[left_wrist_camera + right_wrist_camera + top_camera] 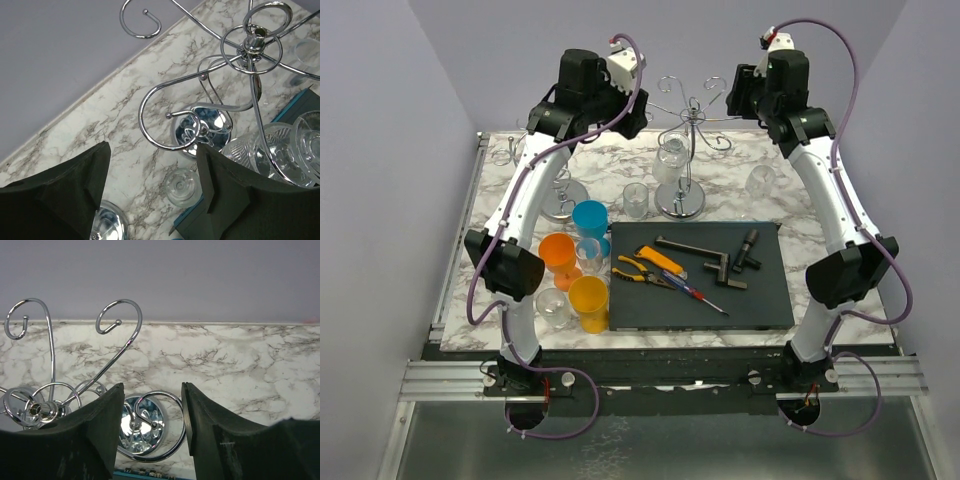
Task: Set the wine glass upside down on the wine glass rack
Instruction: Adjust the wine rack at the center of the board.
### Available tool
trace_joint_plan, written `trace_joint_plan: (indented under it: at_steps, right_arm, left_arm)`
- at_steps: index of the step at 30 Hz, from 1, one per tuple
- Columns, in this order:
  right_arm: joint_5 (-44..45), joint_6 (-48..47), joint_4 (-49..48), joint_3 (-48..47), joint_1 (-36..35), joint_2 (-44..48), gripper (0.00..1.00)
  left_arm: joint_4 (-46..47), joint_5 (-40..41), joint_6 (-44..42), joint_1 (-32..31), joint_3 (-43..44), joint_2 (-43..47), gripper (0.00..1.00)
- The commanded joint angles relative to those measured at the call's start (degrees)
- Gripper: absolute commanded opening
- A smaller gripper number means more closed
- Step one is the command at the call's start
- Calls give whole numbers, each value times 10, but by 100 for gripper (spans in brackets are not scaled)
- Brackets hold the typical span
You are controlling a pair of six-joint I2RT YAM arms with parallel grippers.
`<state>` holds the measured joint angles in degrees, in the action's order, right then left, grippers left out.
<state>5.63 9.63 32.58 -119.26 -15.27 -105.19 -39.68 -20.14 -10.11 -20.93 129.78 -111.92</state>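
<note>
Nearest, we are looking over a dark mat (760, 290) of tools and a cluster of coloured cups (588, 298) at near left, none of them involved. Farther back, the wine glass (670, 163) is sitting just left of the stem of the wine glass rack (680, 203), apparently hanging bowl-down, though we cannot confirm it is seated on a hook. Farthest, both arms are flanking the rack: the left gripper (152, 172) and right gripper (152, 405) are gaping apart, holding nothing. We are judging the main risk to be a finger snagging a curled wire arm, rocking the rack and shaking the glass loose.
</note>
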Motion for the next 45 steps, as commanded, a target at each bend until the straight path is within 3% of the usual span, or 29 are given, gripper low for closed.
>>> trace_joint_plan:
  at_steps: [1,7,15,24,26,29,34,40,45]
  right_arm:
    - [-15,3,-1,25,2,26,54]
    - [-14,9,-9,62,3,45,46]
    - [-6,13,-28,119,2,88,45]
    - [3,25,-34,155,3,117,44]
    - [14,26,-30,155,2,122,47]
    - [39,24,-25,151,3,133,59]
    - [41,35,-10,137,25,152,71]
    - [25,71,-2,172,76,193,73]
    - [26,84,11,242,110,221,74]
  left_arm:
    - [-27,-15,-15,1,-2,3,75]
    - [-27,-8,-11,1,41,-34,68]
    - [-25,-3,14,-2,125,-93,64]
    - [-6,4,6,-5,146,-110,65]
    - [-6,6,4,-5,155,-114,66]
    - [-2,13,-3,-4,146,-104,72]
    - [7,34,-13,-2,87,-54,84]
    - [7,62,3,13,46,-3,96]
    - [-17,68,21,26,16,50,99]
